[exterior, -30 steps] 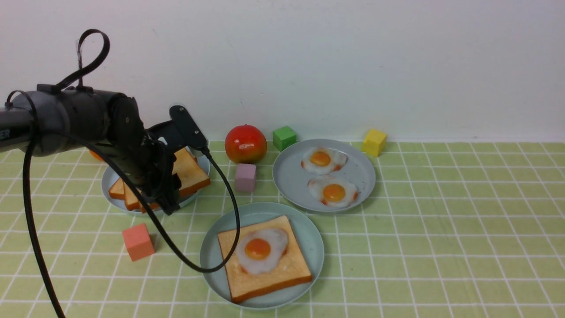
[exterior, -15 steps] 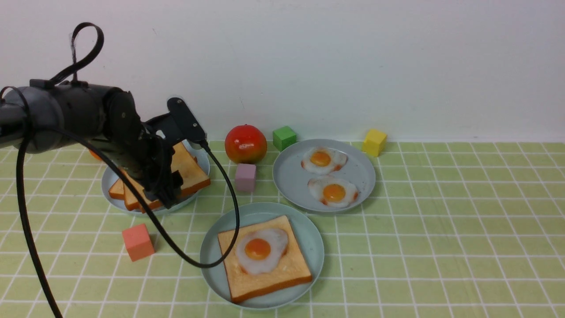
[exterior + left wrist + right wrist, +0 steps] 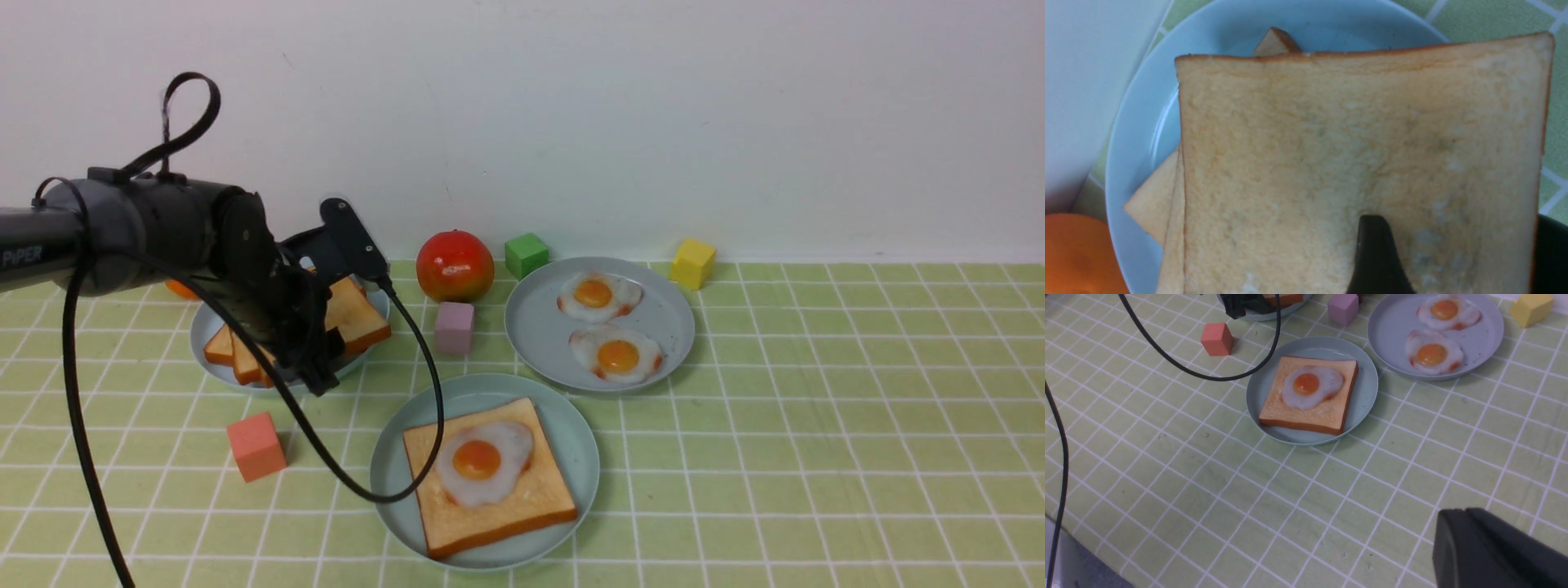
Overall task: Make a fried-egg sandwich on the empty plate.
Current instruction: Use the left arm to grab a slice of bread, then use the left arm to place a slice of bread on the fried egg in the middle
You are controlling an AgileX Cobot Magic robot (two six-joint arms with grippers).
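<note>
My left fingers (image 3: 1376,253) are closing on the top toast slice (image 3: 1355,143) over the grey-blue plate (image 3: 1135,134) at ten o'clock. The mint plate (image 3: 571,441) at six o'clock is carrying toast (image 3: 522,506) and egg (image 3: 482,461). My right fingers (image 3: 1494,547) are shut.

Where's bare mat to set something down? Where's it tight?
Open: all the mat right of the egg plate and yellow cube; also the near strip in front of the mint plate. Tight: back left, among toast plate, red fruit, lilac cube and the left arm over the toast.
</note>
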